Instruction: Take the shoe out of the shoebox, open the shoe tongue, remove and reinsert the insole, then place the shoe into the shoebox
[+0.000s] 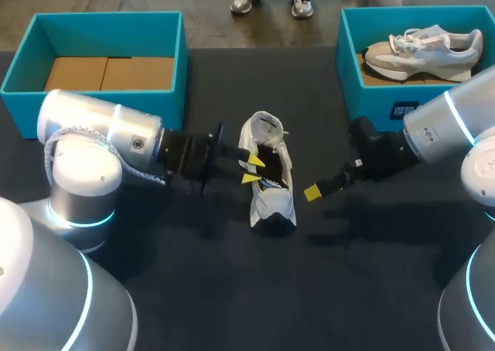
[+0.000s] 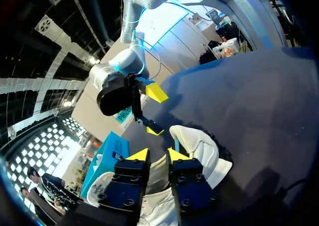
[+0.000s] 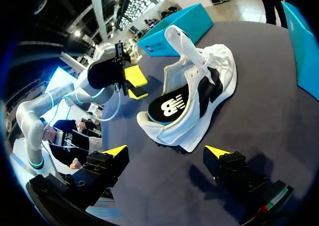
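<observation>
A white shoe lies on the dark table between my two arms, upright on its sole with its opening facing up. Its tongue is pulled back, and a dark insole with a blue edge sits inside. My left gripper hovers at the shoe's left side, over the collar. Its yellow tips stand a little apart, with nothing seen held between them. In the left wrist view, the shoe shows white under the left gripper. My right gripper stands wide open just right of the shoe, touching nothing.
A teal shoebox with a bare cardboard floor stands at the back left. Another teal box at the back right holds a second grey-white shoe. Dark tabletop lies in front of the shoe.
</observation>
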Controlling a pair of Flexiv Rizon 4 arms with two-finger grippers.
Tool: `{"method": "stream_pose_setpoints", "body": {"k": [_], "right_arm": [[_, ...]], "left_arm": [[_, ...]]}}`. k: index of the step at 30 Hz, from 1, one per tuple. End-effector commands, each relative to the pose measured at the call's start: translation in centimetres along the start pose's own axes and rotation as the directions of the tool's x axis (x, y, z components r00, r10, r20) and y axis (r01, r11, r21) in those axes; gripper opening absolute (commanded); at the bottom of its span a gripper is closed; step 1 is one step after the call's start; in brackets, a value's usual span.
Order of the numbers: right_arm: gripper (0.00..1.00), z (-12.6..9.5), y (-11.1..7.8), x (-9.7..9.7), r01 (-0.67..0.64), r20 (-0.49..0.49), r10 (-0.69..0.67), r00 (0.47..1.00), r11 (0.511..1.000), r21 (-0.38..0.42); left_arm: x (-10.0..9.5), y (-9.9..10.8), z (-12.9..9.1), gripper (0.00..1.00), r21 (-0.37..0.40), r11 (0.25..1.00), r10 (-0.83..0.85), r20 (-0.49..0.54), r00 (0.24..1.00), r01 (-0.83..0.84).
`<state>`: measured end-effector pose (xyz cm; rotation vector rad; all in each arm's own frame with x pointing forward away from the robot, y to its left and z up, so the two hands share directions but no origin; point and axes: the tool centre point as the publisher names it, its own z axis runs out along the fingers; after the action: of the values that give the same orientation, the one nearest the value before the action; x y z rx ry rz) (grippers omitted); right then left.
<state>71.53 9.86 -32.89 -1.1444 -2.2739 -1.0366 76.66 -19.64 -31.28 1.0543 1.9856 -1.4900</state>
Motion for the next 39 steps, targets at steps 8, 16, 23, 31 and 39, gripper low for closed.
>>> {"method": "stream_pose_setpoints", "body": {"k": [8,16,23,31,39], "right_arm": [[1.00,0.1,0.0,0.0,0.000,0.002,0.000,1.000,1.000,0.001],[1.00,0.1,0.0,0.0,0.000,0.002,0.000,1.000,1.000,0.001],[1.00,-0.8,-0.1,-0.4,-0.008,0.038,0.008,0.999,1.000,0.009],[1.00,-4.7,0.0,-1.1,-0.006,0.143,0.005,0.990,1.000,0.004],[1.00,-8.7,-0.2,-1.1,-0.017,0.183,0.017,0.983,1.000,-0.003]], "left_arm": [[-0.2,0.3,-1.2,0.00,0.050,0.996,0.086,-0.213,0.973,-0.077],[-0.5,0.2,-1.7,0.00,0.069,0.991,0.135,-0.316,0.939,-0.119],[-0.4,-0.2,-1.9,0.00,0.104,0.988,0.150,-0.415,0.898,-0.117],[-1.2,-0.1,-1.9,0.00,0.109,0.982,0.187,-0.513,0.838,-0.153],[-2.5,-0.7,-1.9,0.00,0.126,0.974,0.228,-0.560,0.797,-0.190]]}}
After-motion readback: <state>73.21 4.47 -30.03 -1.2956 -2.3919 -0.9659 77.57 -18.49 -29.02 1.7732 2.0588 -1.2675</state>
